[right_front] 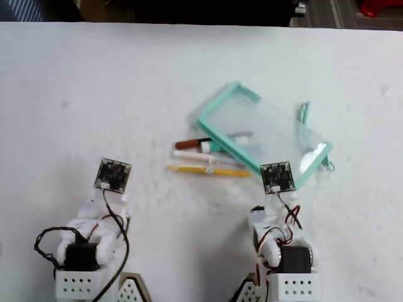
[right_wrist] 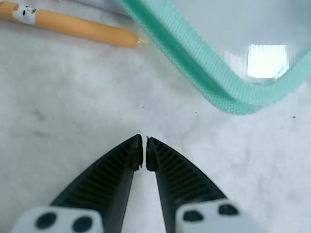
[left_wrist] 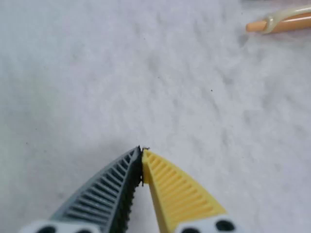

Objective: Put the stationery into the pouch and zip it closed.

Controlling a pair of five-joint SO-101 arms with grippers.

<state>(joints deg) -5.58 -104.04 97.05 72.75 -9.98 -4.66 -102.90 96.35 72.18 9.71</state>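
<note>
Nearest the high camera, left arm (right_front: pixel 82 251) and right arm (right_front: pixel 283 255) sit folded back at the bench (right_front: pixel 75 82) edge. Beyond them the pouch (right_front: pixel 264 129) lies flat. Brown marker (right_front: pixel 191 144), white pen (right_front: pixel 198 155) and orange pen (right_front: pixel 208 170) lie side by side, ends toward its long teal edge.

Likely fault: the light pouch slides, or the round pens roll, if pushed without the other arm bracing.

Left wrist view: left pincer (left_wrist: pixel 142 154) points down at bare bench, tips together, empty; orange pen well apart.

Right wrist view: right pincer (right_wrist: pixel 144 144) hovers near the pouch's corner, tips together, holding nothing.
</note>
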